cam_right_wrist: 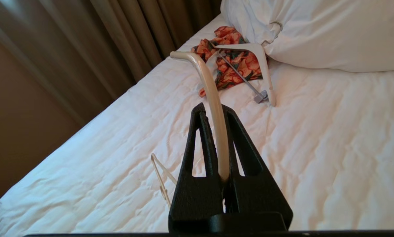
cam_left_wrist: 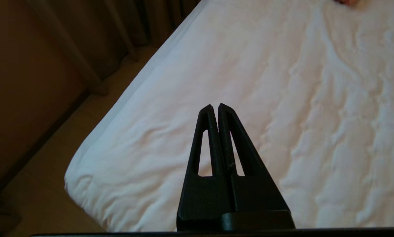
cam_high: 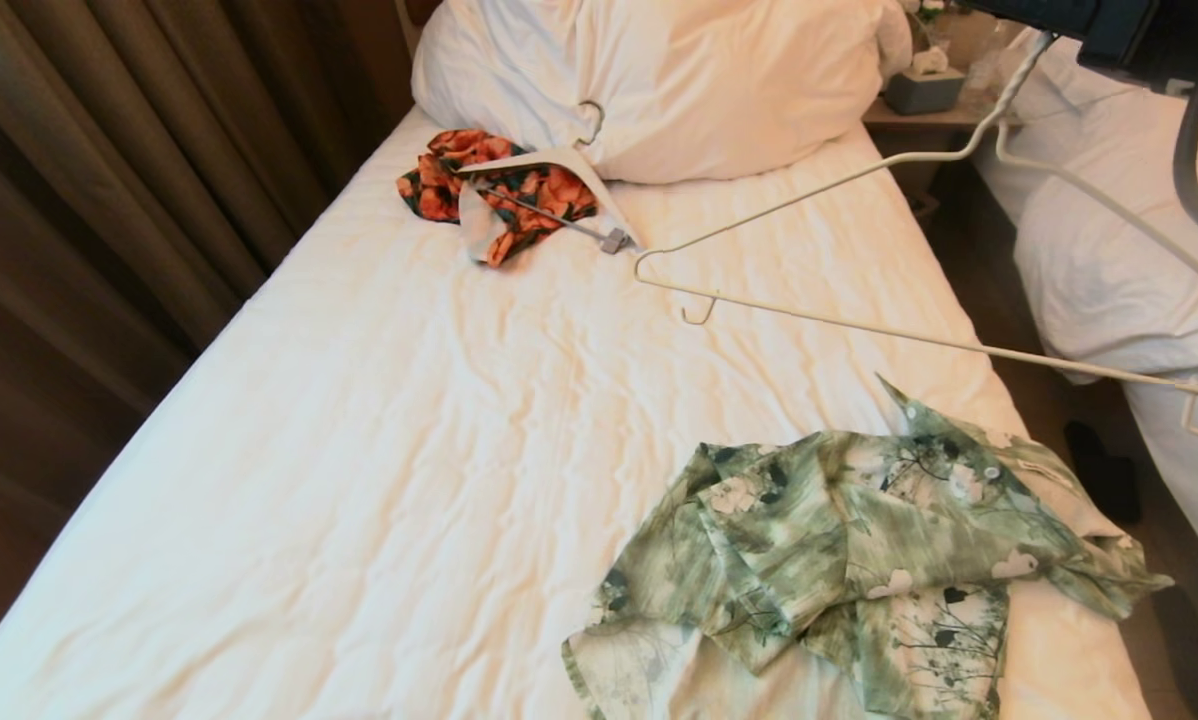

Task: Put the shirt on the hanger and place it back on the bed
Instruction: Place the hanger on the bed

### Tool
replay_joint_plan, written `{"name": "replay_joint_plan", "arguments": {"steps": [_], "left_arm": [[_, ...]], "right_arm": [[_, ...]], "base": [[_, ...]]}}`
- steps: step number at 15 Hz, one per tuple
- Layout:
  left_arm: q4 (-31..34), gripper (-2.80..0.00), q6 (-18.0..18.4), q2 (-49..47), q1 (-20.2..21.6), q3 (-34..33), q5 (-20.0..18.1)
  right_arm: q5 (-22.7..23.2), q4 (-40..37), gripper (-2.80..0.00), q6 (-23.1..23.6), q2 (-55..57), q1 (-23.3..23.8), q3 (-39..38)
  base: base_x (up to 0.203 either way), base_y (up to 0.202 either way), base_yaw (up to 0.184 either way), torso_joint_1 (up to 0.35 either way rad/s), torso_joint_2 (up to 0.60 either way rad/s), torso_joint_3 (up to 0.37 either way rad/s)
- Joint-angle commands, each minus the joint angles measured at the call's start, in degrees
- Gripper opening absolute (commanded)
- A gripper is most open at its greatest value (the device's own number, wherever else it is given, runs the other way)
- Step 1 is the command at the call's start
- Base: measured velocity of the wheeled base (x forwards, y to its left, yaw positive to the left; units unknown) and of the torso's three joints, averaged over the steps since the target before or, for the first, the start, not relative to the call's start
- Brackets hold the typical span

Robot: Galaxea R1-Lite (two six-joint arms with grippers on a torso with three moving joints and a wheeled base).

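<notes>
The green-and-white floral shirt (cam_high: 859, 560) lies crumpled on the bed (cam_high: 409, 400) near its front right corner. The thin cream hanger (cam_high: 909, 335) hangs in the air above the bed's right side, one corner pointing left across the bed. My right gripper (cam_right_wrist: 213, 107) is shut on the hanger's hook (cam_right_wrist: 207, 85); only its dark arm (cam_high: 1109, 30) shows at the head view's top right. A lower corner of the hanger (cam_right_wrist: 160, 177) shows beside the fingers. My left gripper (cam_left_wrist: 215, 107) is shut and empty, above the sheet (cam_left_wrist: 282, 82) near the bed's left edge.
A small orange-and-black garment on a broad white hanger (cam_high: 519, 190) lies by the pillow. Brown curtains (cam_high: 109, 150) run along the bed's left side. A second bed (cam_high: 1109, 250), a nightstand with a tissue box (cam_high: 924, 90) and a dark slipper (cam_high: 1104, 470) are on the right.
</notes>
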State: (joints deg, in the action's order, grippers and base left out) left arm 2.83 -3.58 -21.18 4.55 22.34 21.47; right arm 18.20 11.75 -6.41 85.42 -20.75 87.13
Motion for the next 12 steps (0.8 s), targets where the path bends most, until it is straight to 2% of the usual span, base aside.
{"name": "replay_joint_plan", "arguments": {"steps": [1, 4, 6, 8, 10, 12], "left_arm": [[-0.19, -2.8, 1.67, 4.7, 1.0, -3.75, -0.44], [-3.06, -2.8, 3.11, 5.29, 1.16, -10.63, -3.09], [-10.65, -2.8, 4.65, 5.28, 1.16, -16.28, -8.58], [-20.33, -2.8, 9.82, 5.3, 1.16, -22.27, -10.96], [-20.35, -2.8, 10.18, 5.36, 1.08, -21.84, -15.89], [-18.15, -2.8, 10.39, 5.36, 1.05, -21.54, -16.27]], "right_arm": [[0.16, 0.12, -2.8, -0.01, -1.31, 0.01, -0.94], [0.17, 0.42, -2.8, 0.0, -2.86, -0.02, -3.74], [0.17, 0.4, -2.8, 0.08, -2.98, 0.09, -3.94], [0.17, 0.38, -2.8, 0.08, -3.86, 0.35, -4.69], [0.17, 0.19, -2.8, 0.08, -4.04, 0.53, -4.69], [0.17, -0.06, -2.8, 0.08, -4.07, 0.53, -4.82]], "base": [[0.0, 0.0, 0.0, 0.0, 0.0, 0.0], [0.0, 0.0, 0.0, 0.0, 0.0, 0.0], [0.0, 0.0, 0.0, 0.0, 0.0, 0.0], [0.0, 0.0, 0.0, 0.0, 0.0, 0.0], [0.0, 0.0, 0.0, 0.0, 0.0, 0.0], [0.0, 0.0, 0.0, 0.0, 0.0, 0.0]]}}
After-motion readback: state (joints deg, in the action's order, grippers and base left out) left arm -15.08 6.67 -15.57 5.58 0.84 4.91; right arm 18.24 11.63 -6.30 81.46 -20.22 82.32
